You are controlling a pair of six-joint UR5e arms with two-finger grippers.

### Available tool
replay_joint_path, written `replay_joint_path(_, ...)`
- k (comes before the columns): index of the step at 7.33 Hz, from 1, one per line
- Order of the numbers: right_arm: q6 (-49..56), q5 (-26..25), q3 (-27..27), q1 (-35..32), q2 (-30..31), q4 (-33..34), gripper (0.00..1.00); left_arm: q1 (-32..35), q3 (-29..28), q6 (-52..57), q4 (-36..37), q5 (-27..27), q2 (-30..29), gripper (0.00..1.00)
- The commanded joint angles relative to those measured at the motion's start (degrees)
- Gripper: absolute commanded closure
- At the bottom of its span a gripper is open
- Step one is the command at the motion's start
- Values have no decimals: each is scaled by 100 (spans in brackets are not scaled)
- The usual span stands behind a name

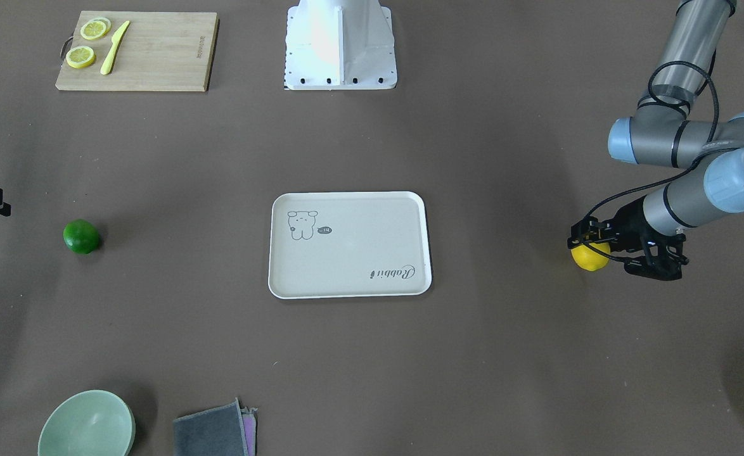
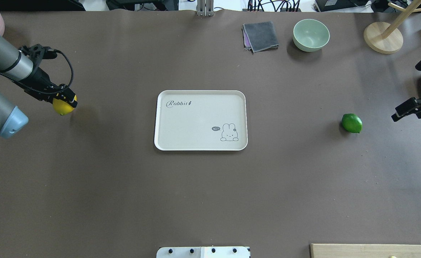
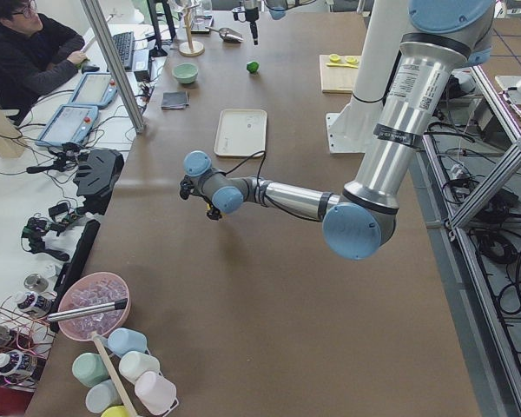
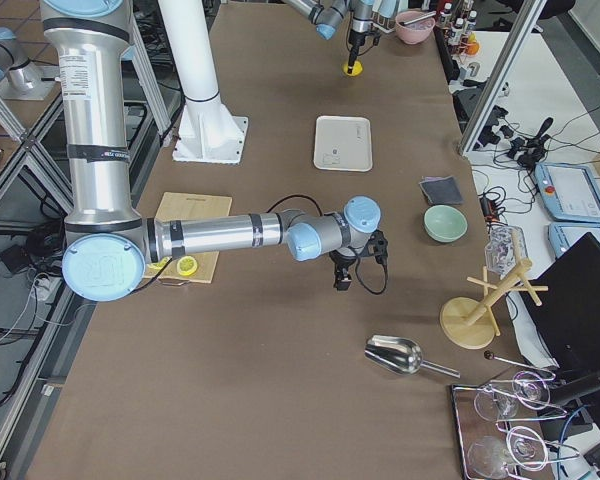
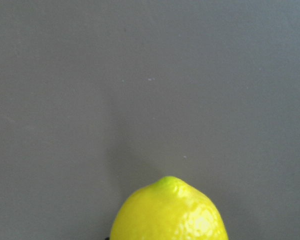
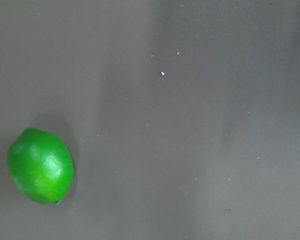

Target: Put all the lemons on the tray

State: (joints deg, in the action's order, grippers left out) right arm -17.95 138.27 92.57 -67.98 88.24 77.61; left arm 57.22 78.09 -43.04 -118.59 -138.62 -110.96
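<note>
The yellow lemon (image 2: 62, 107) is at the table's left side, about a tray's width left of the cream tray (image 2: 196, 122). My left gripper (image 2: 68, 101) is down over it and shut on it. The lemon fills the bottom of the left wrist view (image 5: 167, 212); the fingers do not show there. The green lemon (image 2: 352, 123) lies alone on the table right of the tray and shows in the right wrist view (image 6: 40, 166). My right gripper (image 2: 409, 110) hovers open and empty to the right of it, at the view's edge. Nothing lies on the tray.
A green bowl (image 2: 311, 34) and a folded grey cloth (image 2: 260, 36) sit at the far edge. A wooden stand (image 2: 382, 37) and a metal scoop (image 4: 400, 355) are at the far right. A bamboo board (image 1: 137, 50) with lemon slices and a knife is near the base.
</note>
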Motion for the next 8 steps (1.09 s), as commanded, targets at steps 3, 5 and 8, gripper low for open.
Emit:
replay_joint_path(3, -51, 7, 33, 13, -9, 0, 0, -957, 39, -2433, -15, 177, -1171, 100)
replay_joint_path(5, -51, 7, 33, 13, -9, -9, 0, -1317, 30, -3033, -15, 581, -1568, 100)
replay_joint_path(8, -51, 16, 33, 13, -9, -9, 0, -1600, 13, -3228, 3, 916, -1798, 14)
